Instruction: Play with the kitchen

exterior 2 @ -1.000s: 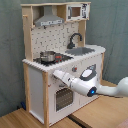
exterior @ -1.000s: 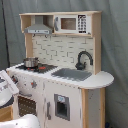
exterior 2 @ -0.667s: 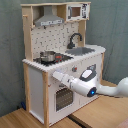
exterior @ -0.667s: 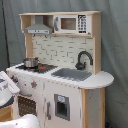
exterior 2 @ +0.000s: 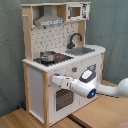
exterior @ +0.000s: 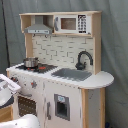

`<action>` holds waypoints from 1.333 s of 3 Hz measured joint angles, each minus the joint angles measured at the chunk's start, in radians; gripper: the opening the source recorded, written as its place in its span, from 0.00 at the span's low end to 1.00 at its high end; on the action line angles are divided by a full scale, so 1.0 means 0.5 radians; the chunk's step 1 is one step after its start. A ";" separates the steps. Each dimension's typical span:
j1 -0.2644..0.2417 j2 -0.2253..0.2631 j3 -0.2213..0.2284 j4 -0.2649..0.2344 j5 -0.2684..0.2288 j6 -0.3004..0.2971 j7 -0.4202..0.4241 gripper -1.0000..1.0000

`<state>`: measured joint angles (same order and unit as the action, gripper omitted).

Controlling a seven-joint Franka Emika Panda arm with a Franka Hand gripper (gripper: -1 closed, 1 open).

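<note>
The kitchen (exterior: pixel 60 75) fills the middle of both exterior views, standing on a wooden floor (exterior 2: pixel 100 112) before a grey-green curtain (exterior 2: pixel 10 60). It is boxy, with smooth white panels framed in pale wood, and its counter ends in a rounded corner. A tile-patterned back panel (exterior: pixel 57 50) rises to a grey hood (exterior: pixel 37 29) and a microwave (exterior: pixel 70 22) on the upper shelf. A curved black faucet (exterior 2: pixel 75 37) arches over the rectangular grey sink (exterior: pixel 71 74); a shiny metal pot (exterior 2: pixel 47 56) sits on the dark stovetop (exterior: pixel 37 67).

In the second exterior view, the glossy white arm (exterior 2: pixel 100 90) reaches from the lower right, its end effector (exterior 2: pixel 54 79) against the front above the oven door (exterior 2: pixel 62 97). I cannot tell whether its fingers are spread or closed.

Compared with a second ago, the gripper has turned in place.
</note>
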<state>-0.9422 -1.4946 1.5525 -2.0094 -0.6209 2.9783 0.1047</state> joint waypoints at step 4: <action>0.000 -0.001 -0.017 0.022 -0.420 -0.027 -0.753 0.00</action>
<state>-0.9421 -1.4951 1.5443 -1.9982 -0.8307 2.9646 -0.2717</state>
